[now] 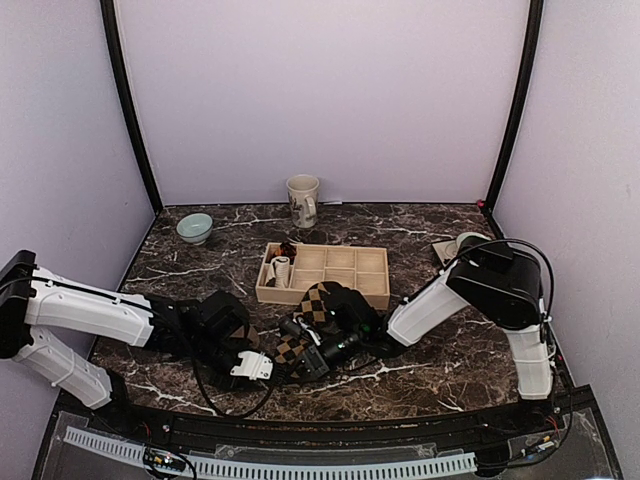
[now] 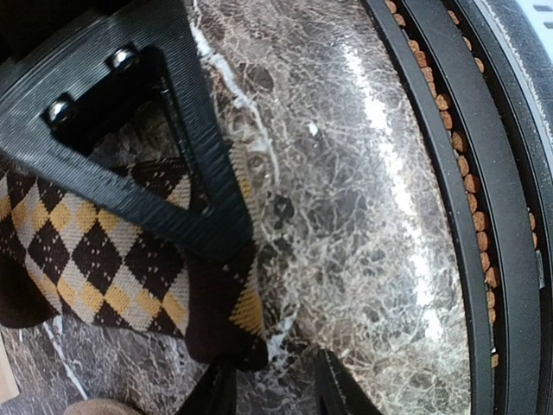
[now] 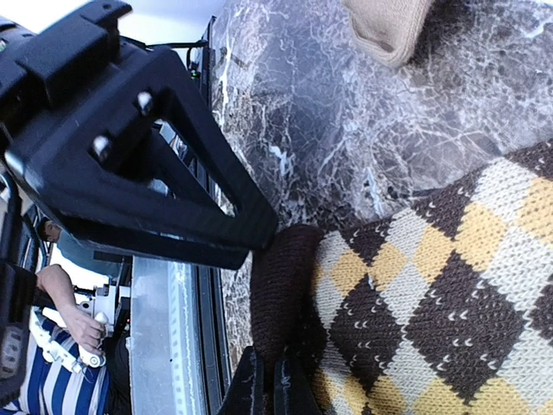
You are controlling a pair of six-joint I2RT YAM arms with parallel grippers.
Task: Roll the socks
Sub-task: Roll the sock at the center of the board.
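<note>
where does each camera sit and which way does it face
top external: above and behind, looking down on the table; left arm and right arm meet at the argyle sock.
left wrist: on the left arm, looking down past the left fingers at sock edge and near rail.
right wrist: on the right arm, looking past the right fingers at the sock's brown cuff, tan sock beyond.
shared: all see the argyle sock.

On the marble table (image 1: 420, 225) we see a mug (image 1: 303, 200) at twelve o'clock, a pale bowl (image 1: 194, 228) at ten, and a wooden tray (image 1: 372, 296) at the centre.
</note>
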